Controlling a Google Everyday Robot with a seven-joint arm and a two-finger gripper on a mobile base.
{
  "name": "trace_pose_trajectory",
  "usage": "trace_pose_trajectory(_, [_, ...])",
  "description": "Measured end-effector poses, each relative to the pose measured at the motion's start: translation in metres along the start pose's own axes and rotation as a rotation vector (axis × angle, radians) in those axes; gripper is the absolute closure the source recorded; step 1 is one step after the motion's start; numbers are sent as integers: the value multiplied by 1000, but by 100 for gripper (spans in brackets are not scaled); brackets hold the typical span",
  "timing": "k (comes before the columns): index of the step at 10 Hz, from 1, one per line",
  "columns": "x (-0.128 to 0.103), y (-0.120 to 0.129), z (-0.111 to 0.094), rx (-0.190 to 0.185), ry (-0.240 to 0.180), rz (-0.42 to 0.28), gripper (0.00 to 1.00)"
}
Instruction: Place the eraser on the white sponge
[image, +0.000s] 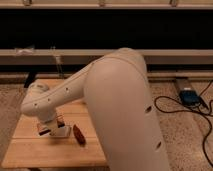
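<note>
My gripper (49, 129) hangs from the white wrist over the left part of the wooden table (30, 150), low above the surface. It is shut on the eraser (43, 131), a small dark bar with an orange-brown rim that shows at its tip. The white sponge (62, 132) is a small off-white block lying on the table right beside the gripper, on its right. I cannot tell whether the eraser touches the sponge. My big white arm hides the right half of the table.
A dark red pod-shaped thing (79, 134) lies just right of the sponge. A blue device (190, 96) with black cables lies on the floor at the right. A dark wall with a ledge runs behind the table.
</note>
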Motion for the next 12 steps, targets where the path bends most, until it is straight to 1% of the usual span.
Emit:
trace_pose_trajectory(4, [11,-1,11,-24,-7,40,99])
trace_pose_trajectory(5, [12,-3,13,-29,-8,44,96])
trace_pose_trajectory(7, [14,-3,19,-42,-5,51,78])
trace_pose_trajectory(8, [14,-1,21,-48,-4,51,65])
trace_pose_trajectory(10, [14,3,25,-59,-3,49,47])
trace_pose_trajectory(12, [16,9,34,-77,0,52,26])
